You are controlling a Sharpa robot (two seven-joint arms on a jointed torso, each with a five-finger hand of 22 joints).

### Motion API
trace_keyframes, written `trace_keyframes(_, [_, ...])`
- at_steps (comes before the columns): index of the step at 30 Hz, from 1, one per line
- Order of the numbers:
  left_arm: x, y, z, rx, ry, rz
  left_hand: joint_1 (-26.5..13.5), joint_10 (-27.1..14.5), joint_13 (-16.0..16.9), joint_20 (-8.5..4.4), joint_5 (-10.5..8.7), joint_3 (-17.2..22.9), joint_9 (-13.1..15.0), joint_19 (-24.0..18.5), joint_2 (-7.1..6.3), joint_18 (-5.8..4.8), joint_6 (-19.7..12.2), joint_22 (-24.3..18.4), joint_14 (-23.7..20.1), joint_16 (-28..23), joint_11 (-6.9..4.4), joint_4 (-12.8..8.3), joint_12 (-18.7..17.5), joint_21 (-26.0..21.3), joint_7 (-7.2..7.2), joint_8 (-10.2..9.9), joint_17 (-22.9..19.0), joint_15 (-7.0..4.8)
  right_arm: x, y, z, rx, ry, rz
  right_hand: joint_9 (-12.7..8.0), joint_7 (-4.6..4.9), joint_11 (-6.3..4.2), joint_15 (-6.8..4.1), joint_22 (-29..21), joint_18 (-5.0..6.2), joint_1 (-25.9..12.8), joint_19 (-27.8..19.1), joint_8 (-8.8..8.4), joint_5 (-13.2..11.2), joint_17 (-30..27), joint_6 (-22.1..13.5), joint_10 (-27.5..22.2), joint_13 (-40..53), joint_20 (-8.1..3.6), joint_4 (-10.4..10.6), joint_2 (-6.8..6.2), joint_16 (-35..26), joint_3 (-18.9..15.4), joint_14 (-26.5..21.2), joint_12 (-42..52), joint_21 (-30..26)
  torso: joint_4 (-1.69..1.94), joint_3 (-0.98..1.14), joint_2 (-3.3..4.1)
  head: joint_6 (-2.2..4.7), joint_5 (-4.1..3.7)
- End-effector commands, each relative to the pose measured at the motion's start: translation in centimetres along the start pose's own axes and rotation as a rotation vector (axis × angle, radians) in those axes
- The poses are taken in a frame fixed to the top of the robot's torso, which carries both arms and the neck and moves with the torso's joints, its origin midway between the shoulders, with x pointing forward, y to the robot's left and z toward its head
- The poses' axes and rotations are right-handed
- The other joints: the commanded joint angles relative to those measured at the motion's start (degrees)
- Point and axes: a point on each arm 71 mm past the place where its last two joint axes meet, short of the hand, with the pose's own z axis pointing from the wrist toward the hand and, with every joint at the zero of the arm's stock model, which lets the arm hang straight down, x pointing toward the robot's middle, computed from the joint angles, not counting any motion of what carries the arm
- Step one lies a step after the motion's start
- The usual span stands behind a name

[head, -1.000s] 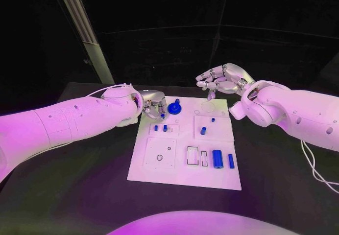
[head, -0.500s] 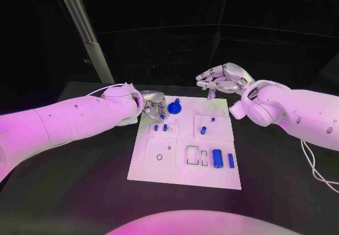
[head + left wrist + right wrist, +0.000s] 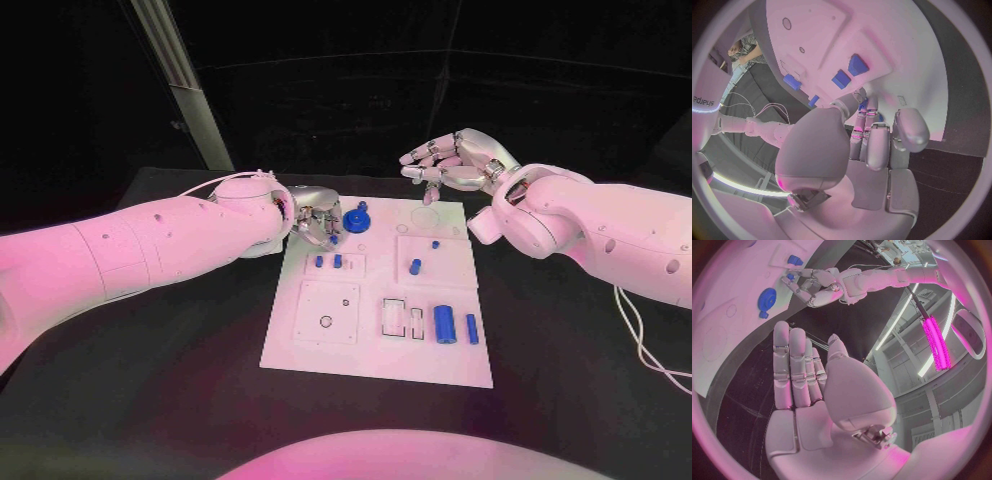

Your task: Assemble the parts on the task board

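Pegs lie near on the board; small, stiff, probably light and slick, so pinch mid-shaft. Left hand hovers beside the far gear, grasp unclear. Right hand, beyond, is spread and holds nothing.

The left robot hand hides its own fingertips' hold.
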Motion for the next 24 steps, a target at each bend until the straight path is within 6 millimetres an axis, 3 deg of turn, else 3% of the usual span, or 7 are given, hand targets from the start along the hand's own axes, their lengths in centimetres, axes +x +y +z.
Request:
trace_keyframes(1, [-0.03, -0.13, 0.03, 0.002, -0.003, 0.000, -0.5, -0.1, 0.0, -0.18, 0.19, 0.0, 0.0, -0.3, 0.08, -0.95, -0.3, 0.1, 1.3, -0.1, -0.07, -0.2, -0.2, 0.0, 0.08, -0.2, -0.1, 0.00, 0.04, 0.17, 0.06, -0.008, 0.008, 0.006, 0.1, -0.15, -0.01, 0.17, -0.1, 0.25, -0.1, -0.5, 0.38, 0.2, -0.1, -0.4, -0.4, -0.1, 0.05, 0.2, 0.51, -0.2, 0.1, -0.4, 0.4, -0.3, -0.04, 0.03, 0.01, -0.04, -0.14])
trace_keyframes(24, [0.14, 0.25, 0.02, -0.032, 0.026, 0.001, -1.6, -4.4, -0.4, 0.65, 0.22, -0.8, -0.6, -0.9, -0.88, -0.85, -3.9, -0.3, 0.8, -0.3, 1.25, -0.5, -1.4, -0.8, 1.03, -2.1, -1.0, 1.03, 0.03, 0.13, 0.05, -0.005, 0.010, 0.006, 0.1, -0.15, -0.01, 0.18, -0.1, 0.25, -0.2, -0.5, 0.47, 0.2, -0.1, -0.4, -0.4, -0.2, 0.05, 0.3, 0.55, -0.2, 0.0, -0.4, 0.5, -0.3, 0.02, -0.04, -0.01, -0.22, -0.23])
